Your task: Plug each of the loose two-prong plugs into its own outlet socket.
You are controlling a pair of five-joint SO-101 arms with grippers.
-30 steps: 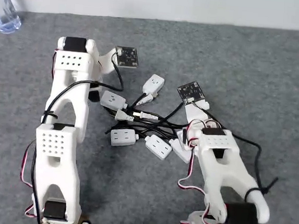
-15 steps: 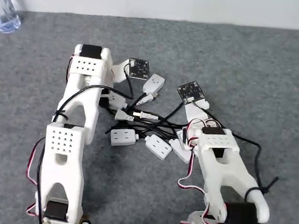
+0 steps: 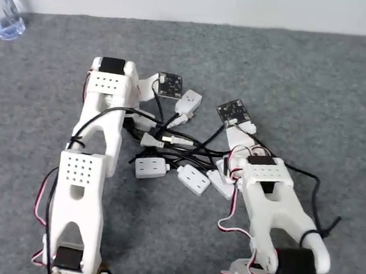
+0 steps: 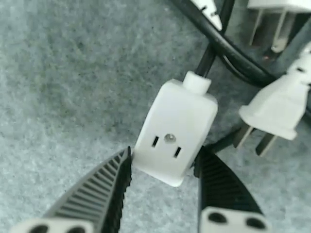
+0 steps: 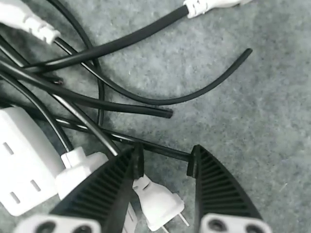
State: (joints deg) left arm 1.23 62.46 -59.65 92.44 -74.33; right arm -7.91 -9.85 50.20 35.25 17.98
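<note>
Left gripper (image 4: 163, 161) is apart, straddling the outlet socket (image 4: 176, 132); loose plug (image 4: 278, 106) just beside the socket. Black cables (image 5: 112, 99) crowd it. Right gripper (image 5: 165, 162) is apart over another plug (image 5: 156, 201) nr the socket. Grey surface (image 3: 303, 77) beyond.

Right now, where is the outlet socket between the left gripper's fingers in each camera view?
High view: the outlet socket is mostly hidden under the left arm, at the cord tangle's left edge.
Left wrist view: centre, inside the open left gripper.
Right wrist view: a second socket lies by the right gripper, not this one.
Shared landmark: the black cords.
</note>
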